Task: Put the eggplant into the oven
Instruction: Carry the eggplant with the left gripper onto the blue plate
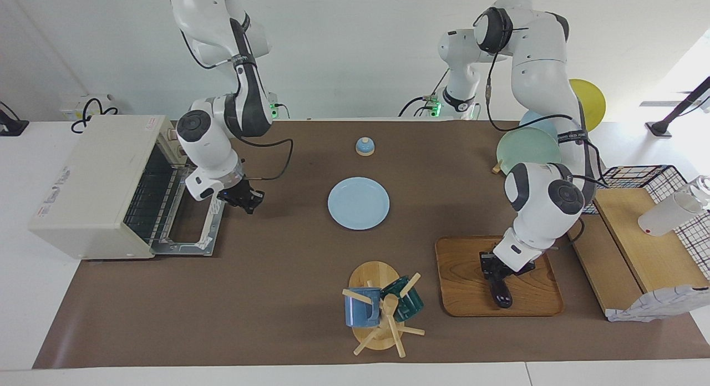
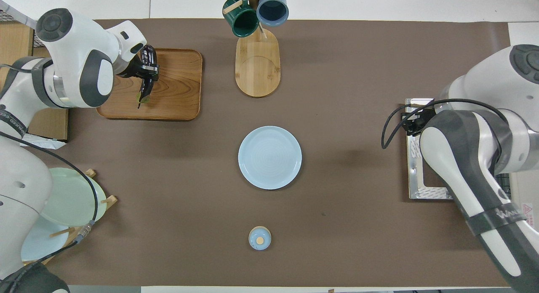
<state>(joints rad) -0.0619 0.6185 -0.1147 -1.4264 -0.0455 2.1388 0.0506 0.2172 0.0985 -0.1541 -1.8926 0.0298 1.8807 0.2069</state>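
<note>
Eggplant (image 1: pixel 501 290) above tray (oven (image 1: pixel 105 186) open)

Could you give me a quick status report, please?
Left gripper shut on eggplant, over wooden tray. Right gripper over oven door edge. Oven open; right arm in the way.
</note>
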